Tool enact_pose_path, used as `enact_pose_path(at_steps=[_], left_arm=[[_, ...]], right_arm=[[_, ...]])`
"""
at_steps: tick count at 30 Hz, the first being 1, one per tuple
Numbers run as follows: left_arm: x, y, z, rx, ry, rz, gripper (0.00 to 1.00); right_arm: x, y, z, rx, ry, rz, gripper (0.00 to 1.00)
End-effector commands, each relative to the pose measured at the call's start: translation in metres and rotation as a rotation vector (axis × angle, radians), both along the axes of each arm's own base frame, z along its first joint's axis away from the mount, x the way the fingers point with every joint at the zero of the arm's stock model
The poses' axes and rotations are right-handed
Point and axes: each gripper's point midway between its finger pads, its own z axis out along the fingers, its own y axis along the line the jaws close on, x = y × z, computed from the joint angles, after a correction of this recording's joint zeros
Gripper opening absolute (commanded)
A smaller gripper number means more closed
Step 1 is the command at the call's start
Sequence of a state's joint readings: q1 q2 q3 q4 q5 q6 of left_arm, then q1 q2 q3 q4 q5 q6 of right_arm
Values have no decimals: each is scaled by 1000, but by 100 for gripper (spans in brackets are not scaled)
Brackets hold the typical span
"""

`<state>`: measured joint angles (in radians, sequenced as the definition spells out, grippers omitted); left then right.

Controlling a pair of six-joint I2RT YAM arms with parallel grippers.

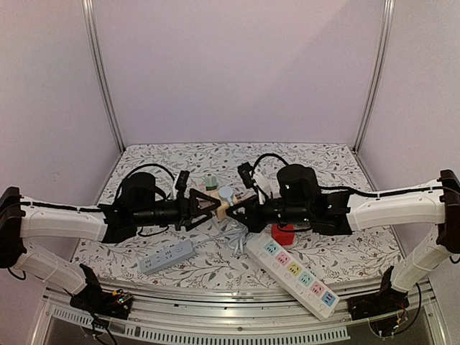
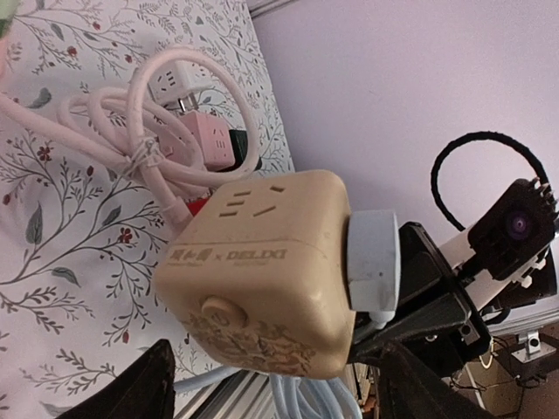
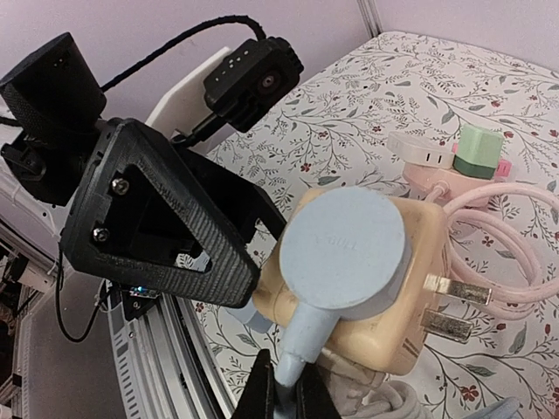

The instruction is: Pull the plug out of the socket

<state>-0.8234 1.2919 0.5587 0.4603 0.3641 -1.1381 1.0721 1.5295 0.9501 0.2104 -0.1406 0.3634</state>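
Observation:
A cream cube socket (image 1: 214,207) (image 2: 262,271) (image 3: 384,297) is held above the table between the two arms. A round pale-blue plug (image 1: 226,192) (image 2: 371,262) (image 3: 349,244) sits flush against one of its faces. My left gripper (image 1: 205,207) (image 2: 275,371) is shut on the cube, one finger on each side. My right gripper (image 1: 241,208) (image 3: 284,388) is shut on the plug's blue neck where the cable leaves it. Two metal prongs (image 3: 445,301) stick out of the cube's side. The blue cable (image 2: 306,397) hangs below.
A white power strip with coloured sockets (image 1: 295,272) lies front right, with a red object (image 1: 282,234) beside it. A grey power strip (image 1: 167,256) lies front left. A green adapter (image 1: 210,182) (image 3: 476,150), a pink adapter (image 2: 210,140) and a coiled pink cable (image 2: 131,140) lie behind.

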Motion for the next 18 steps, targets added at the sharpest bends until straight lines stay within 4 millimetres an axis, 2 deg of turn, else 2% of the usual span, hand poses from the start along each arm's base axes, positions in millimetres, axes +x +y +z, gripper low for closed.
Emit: enact_pose_path(at_steps=[1,8,18], left_arm=[[-1,-6,9,-56,-7,5,76],[1,-8,10,-63,2,6,77],[0,-12,21,-110,-9,-10,74]], right_arm=[[1,-1,104,288,-167,1,0],[-1,-2,114,327,-169,0,0],[-1,-1,123,368,-157,2,0]])
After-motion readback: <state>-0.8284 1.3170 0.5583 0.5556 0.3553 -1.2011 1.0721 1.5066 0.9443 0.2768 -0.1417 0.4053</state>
